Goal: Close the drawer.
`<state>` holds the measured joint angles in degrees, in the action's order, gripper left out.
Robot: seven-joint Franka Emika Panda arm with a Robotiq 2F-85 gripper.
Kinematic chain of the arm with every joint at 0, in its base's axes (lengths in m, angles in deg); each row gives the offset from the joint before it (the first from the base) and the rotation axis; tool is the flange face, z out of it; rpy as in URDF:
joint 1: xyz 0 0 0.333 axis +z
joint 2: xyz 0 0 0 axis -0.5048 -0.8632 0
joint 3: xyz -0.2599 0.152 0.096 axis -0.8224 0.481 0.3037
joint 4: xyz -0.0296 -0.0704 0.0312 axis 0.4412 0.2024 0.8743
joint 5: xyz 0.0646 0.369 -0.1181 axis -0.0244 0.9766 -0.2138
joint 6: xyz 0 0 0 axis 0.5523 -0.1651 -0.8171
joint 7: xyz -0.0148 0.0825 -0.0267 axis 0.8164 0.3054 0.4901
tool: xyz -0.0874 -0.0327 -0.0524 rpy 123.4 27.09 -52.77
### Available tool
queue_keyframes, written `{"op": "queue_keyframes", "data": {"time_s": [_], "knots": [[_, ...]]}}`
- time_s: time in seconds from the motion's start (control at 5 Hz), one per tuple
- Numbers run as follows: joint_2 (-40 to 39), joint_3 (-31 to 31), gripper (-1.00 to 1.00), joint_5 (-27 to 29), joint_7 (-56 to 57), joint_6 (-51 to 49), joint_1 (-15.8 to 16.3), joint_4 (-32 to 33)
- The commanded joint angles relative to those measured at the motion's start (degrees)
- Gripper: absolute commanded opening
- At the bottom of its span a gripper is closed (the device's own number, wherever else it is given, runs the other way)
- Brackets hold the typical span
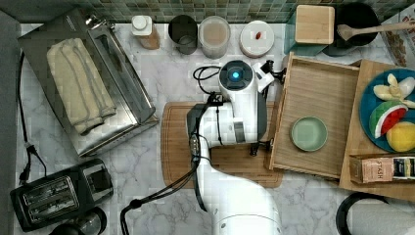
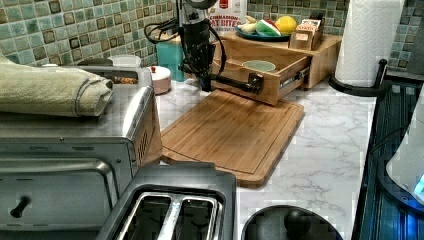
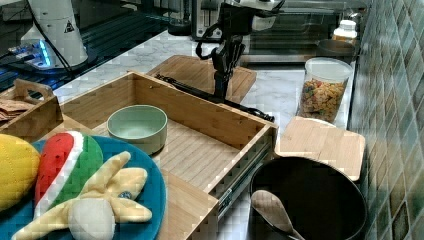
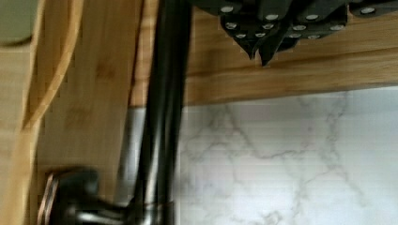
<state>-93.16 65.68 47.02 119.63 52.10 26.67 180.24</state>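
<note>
Standing pulled out, drawer (image 3: pixel 200 125) faces tool (image 3: pixel 223 75), fingers together beside its handle (image 3: pixel 210 95).

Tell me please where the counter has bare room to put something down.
Bare marble lies between the toaster and the cutting board; another patch runs from the board to the paper towel roll. The back row by the cereal jar is crowded.

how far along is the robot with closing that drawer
Barely begun. The drawer stands pulled far out, the green bowl inside in full view. In hand: the gripper, fingers together, sits beside the dark handle bar on the drawer front. Left: pushing the drawer all the way in.
</note>
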Motion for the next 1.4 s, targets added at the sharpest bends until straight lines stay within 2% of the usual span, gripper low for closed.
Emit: {"op": "queue_keyframes", "data": {"time_s": [0.2, 0.4, 0.6, 0.8, 1.0, 1.2, 1.4], "knots": [[4.3, -6.7, -1.00, 0.7, 11.5, -2.1, -11.2, -3.4], [2.7, -8.0, -1.00, 2.3, 17.2, -1.1, -15.5, -5.4], [0.5, -9.8, -1.00, 3.4, 23.0, 5.3, -19.7, -5.8], [-2.6, -11.0, -1.00, 8.0, 29.5, 6.7, -24.5, -9.4], [-4.1, -13.3, -1.00, 6.1, 32.6, 3.1, -26.4, -14.3], [-4.5, -14.3, -1.00, 4.4, 32.7, 5.0, -28.0, -14.8], [-4.4, -16.0, -1.00, 0.5, 29.0, 10.4, -27.2, -12.7]]}}
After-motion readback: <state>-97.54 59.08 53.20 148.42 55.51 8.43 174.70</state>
